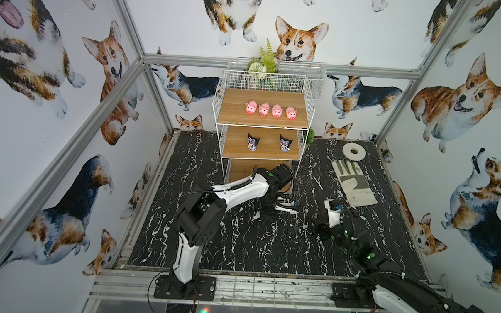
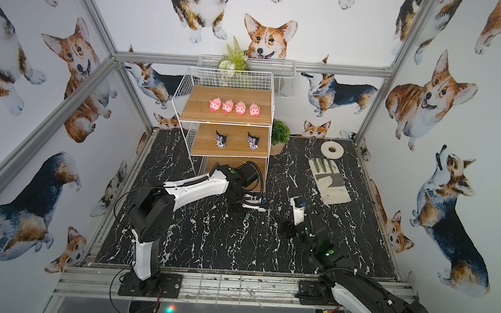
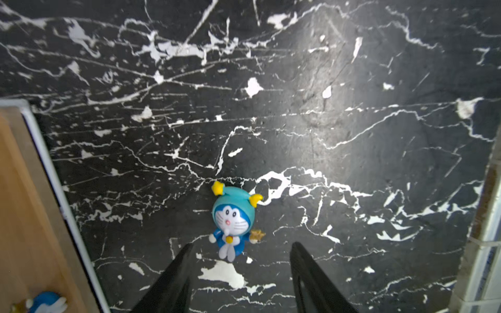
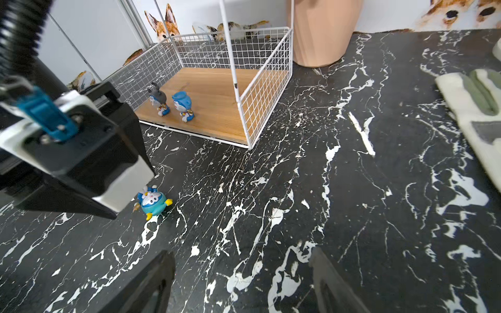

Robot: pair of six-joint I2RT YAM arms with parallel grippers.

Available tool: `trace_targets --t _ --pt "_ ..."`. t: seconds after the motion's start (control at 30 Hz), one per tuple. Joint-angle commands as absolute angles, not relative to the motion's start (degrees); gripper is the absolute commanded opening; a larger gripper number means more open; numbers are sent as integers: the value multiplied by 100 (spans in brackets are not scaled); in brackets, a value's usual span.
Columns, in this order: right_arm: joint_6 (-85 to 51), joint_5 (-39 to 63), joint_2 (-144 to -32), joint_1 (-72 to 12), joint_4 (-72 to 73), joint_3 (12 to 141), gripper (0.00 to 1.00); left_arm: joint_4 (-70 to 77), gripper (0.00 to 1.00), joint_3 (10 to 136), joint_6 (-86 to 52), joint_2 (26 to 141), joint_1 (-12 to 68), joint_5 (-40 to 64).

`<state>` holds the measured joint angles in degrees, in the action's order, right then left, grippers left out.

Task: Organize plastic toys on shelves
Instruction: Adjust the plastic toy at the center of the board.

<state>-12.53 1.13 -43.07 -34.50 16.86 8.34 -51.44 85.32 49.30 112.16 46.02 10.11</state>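
A teal-hooded blue-and-white toy [image 3: 233, 220] lies on its back on the black marble table, also seen in the right wrist view [image 4: 153, 202] and in a top view [image 2: 247, 216]. My left gripper [image 3: 243, 246] hovers just short of it, open, with nothing between the fingers; it shows in both top views [image 1: 286, 206]. My right gripper [image 4: 241, 253] stands open and empty over bare table, to the right of it [image 1: 331, 206]. Two blue figures [image 4: 158, 99] [image 4: 184, 105] stand on the bottom shelf [image 4: 217, 92]. Several pink pigs [image 1: 271, 110] line the top shelf [image 1: 234, 107]; two black-and-purple figures [image 1: 253, 141] [image 1: 285, 143] stand on the middle one.
A white-and-grey glove [image 1: 354, 183] and a white tape roll [image 1: 354, 151] lie at the back right. A potted plant [image 2: 280, 135] stands right of the rack. A wire basket with a fern [image 1: 265, 63] hangs behind. The left arm hides the bottom shelf in both top views.
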Motion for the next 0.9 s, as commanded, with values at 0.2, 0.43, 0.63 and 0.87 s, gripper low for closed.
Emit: trace_targets --t 0.2,0.43,0.63,0.87 --pt "-1155 97 -4342 -3455 2020 824 84 -5087 59 8670 5071 11529 4645 925" --pt "-1153 132 -4376 -3449 2044 812 84 -5017 57 8664 5074 11710 4707 906" --pt "-1152 132 -4395 -3455 2068 813 84 -5335 57 8889 5045 11947 4731 943" --pt "-1151 117 -4394 -3454 2077 798 84 -5634 53 9129 4997 12207 4730 860"
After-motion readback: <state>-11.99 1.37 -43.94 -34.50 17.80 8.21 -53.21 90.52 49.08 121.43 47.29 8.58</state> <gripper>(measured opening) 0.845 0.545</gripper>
